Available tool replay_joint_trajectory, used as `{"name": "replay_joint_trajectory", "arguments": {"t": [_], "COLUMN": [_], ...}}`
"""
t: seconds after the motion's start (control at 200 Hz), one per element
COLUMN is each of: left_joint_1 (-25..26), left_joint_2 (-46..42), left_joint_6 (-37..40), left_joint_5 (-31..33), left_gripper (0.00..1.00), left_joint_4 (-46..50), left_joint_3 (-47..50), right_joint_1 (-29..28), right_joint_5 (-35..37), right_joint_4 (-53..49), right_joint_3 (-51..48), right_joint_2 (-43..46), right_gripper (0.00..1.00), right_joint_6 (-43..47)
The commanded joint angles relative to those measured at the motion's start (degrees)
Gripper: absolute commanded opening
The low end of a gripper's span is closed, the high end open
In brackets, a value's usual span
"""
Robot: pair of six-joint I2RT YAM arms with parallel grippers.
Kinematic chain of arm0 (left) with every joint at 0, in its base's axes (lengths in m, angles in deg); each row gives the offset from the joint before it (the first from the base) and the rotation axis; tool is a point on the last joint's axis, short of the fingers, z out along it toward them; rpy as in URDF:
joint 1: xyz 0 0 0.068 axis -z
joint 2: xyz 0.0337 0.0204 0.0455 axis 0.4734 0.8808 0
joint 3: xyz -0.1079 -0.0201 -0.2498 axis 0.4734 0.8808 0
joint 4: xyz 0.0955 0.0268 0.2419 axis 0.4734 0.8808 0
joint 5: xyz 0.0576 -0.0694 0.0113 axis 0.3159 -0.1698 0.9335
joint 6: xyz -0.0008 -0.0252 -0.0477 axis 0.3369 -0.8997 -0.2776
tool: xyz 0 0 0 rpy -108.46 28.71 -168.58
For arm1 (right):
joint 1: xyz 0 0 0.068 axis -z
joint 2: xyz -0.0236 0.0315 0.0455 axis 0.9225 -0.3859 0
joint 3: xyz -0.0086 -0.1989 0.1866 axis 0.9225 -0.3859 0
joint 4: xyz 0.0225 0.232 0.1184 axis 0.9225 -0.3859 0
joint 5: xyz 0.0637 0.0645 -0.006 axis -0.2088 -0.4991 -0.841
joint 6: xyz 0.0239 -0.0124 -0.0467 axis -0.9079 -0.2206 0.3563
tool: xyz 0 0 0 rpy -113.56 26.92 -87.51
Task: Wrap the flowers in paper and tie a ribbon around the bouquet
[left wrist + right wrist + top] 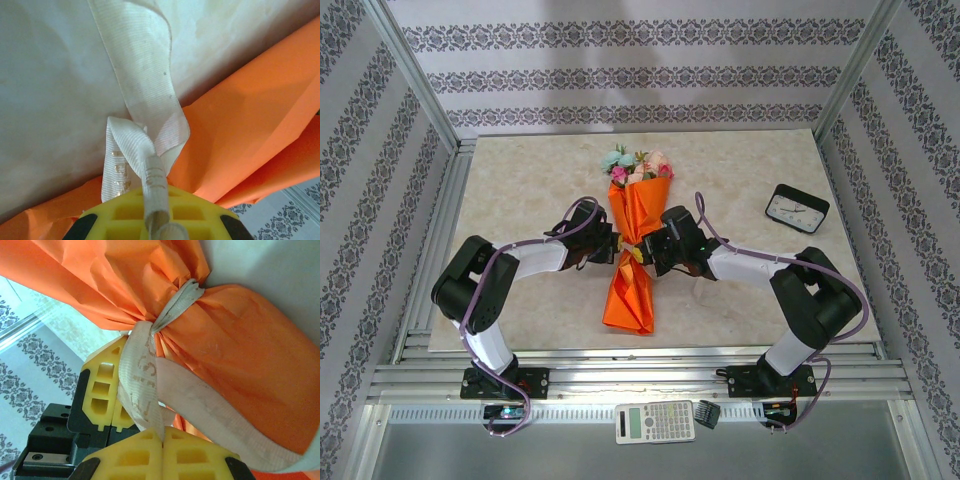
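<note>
**A:** Which way did the bouquet lie?

**B:** Flat on the desk, with its long axis running from the arm bases toward the far wall. The flowers pointed at that wall. The orange paper narrowed to a waist at the middle, then flared again at the near end.

**A:** And the ribbon?

**B:** The ribbon cinched the bouquet's waist. The left gripper, just left of the bouquet, was closed on 1 strand. The right gripper, just right of the bouquet, was clamped on the other.

**A:** Any writing?

**B:** There was faint gold print on the ribbon, too worn to read. A clock lay well to the bouquet's right and a calculator sat nearer than its tail. The markings on both were too small to make out.

**A:** What was hidden?

**B:** The paper covered the stems. I couldn't tell whether the 2 crossed strands made a finished knot. The frame edge cut off the left gripper's fingers.
</note>
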Motion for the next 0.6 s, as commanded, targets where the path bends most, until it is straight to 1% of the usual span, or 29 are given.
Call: {"name": "replay_joint_trajectory", "arguments": {"t": [0.0,0.015,0.035,0.06,0.12,0.16,0.245,0.3,0.38,0.505,0.599], "left_joint_1": [0.64,0.69,0.64,0.66,0.64,0.64,0.56,0.55,0.51,0.64,0.69], "left_joint_2": [0.88,0.68,0.30,-0.37,-2.75,-4.77,-8.55,-10.37,-11.60,-12.13,-10.13], "left_joint_6": [-0.98,-1.03,-1.12,-0.89,0.49,1.78,3.83,3.75,4.32,2.00,1.87], "left_joint_5": [-0.25,-0.50,-0.73,-1.22,-2.10,-1.81,-1.29,-1.41,-3.23,-5.09,-6.28], "left_gripper": [0.00,0.00,0.04,0.12,0.30,0.35,0.39,0.41,0.45,0.46,0.47], "left_joint_4": [-0.77,-0.60,-0.15,1.09,7.33,11.50,19.06,21.44,27.71,24.73,22.00], "left_joint_3": [-1.34,-1.26,-1.09,-1.12,-2.04,-2.86,-4.17,-4.22,-5.68,-4.14,-4.81], "right_joint_1": [-0.41,-0.35,-0.31,-0.16,0.17,0.29,0.45,0.45,0.55,0.80,0.89], "right_joint_5": [-0.93,-0.63,-0.16,0.18,0.55,0.86,0.86,0.76,0.61,0.42,0.40], "right_joint_4": [0.66,0.71,0.69,0.69,0.89,0.93,0.73,1.01,1.37,1.77,1.87], "right_joint_3": [-0.93,-0.99,-0.86,-0.69,0.23,0.79,1.70,1.80,1.95,2.07,2.06], "right_joint_2": [0.05,-0.02,-0.04,-0.11,-0.63,-0.87,-1.47,-1.71,-2.05,-2.34,-2.17], "right_gripper": [0.00,0.00,0.00,0.00,0.00,0.00,0.00,0.00,0.00,0.00,0.00], "right_joint_6": [1.97,2.02,2.06,2.22,2.59,2.70,2.79,2.59,2.49,2.40,2.28]}}
